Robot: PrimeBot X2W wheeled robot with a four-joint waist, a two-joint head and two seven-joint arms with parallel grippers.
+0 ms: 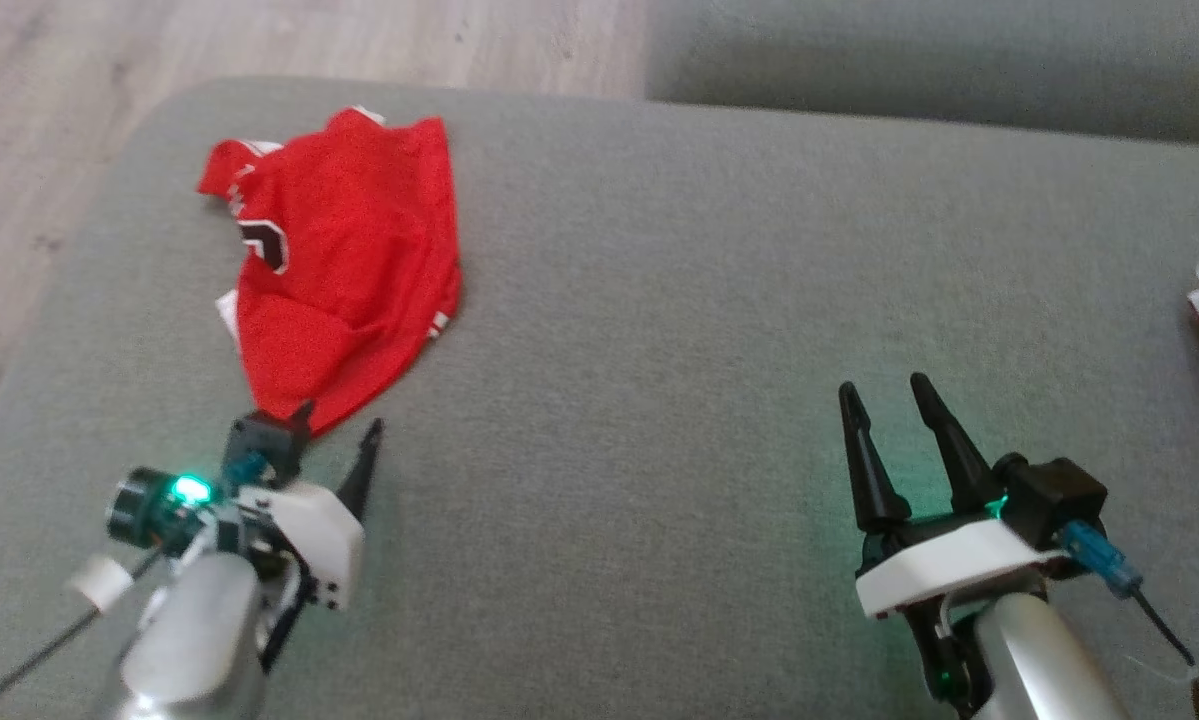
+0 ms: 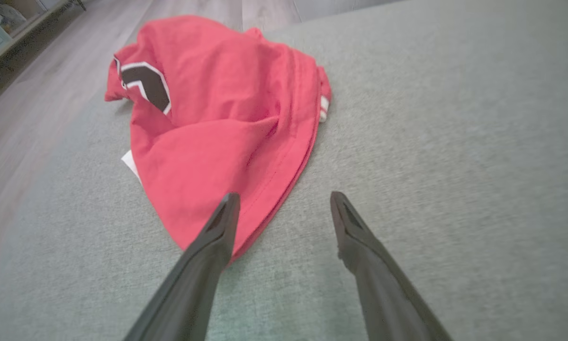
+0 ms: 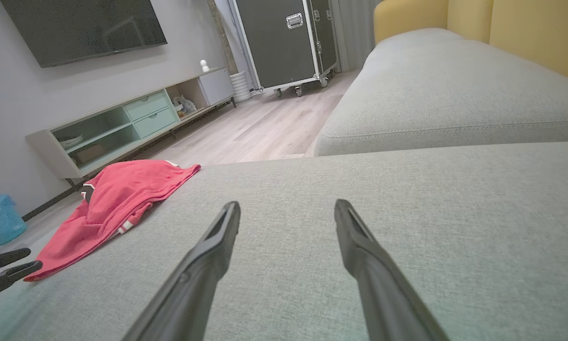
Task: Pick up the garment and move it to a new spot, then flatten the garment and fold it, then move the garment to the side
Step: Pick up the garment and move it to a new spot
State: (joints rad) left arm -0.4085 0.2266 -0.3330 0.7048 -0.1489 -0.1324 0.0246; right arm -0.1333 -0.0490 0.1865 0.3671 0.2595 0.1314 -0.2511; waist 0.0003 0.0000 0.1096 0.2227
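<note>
At lower left, the left end effector is spread wide at the red garment's hem, presumably for pickup.

You're in a home living room — grey sofa, wall-mounted TV, low media cabinet, wood floor.

even soft daylight, slight blur, faint shadows, wide-angle distortion.
</note>
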